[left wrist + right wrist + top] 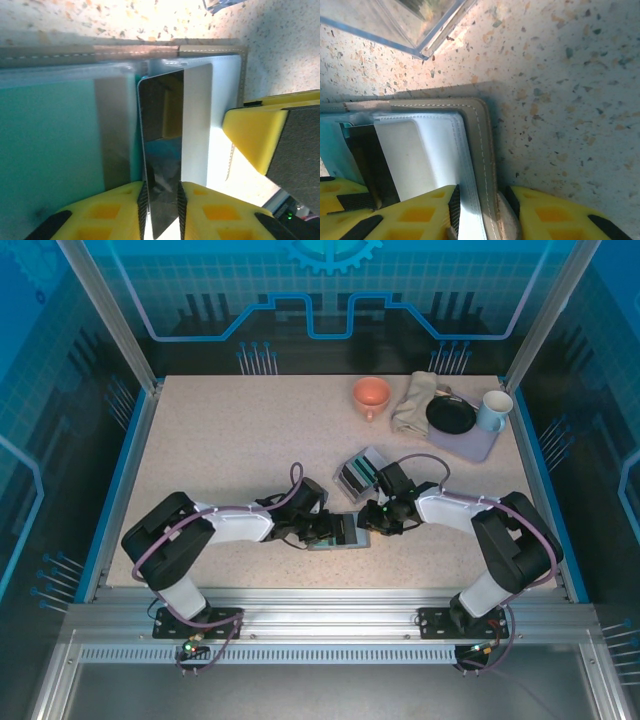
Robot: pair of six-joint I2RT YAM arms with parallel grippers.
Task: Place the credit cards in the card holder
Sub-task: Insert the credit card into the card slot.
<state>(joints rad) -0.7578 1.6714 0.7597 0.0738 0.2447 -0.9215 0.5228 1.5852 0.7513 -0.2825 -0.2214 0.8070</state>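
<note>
Top view bright and even, lit from above, sharp across the worktop (220,440), with short soft shadows under the arms (240,525). Blue cast from the walls (60,390). In the left wrist view, strong glare on the worktop at the top, washed nearly white; mirror-like reflections on the dark card (160,165); left end effector (162,212) close to the lens and soft. In the right wrist view, crisp speckles, blurred bottom edge, narrow shadow along the holder (482,150).
</note>
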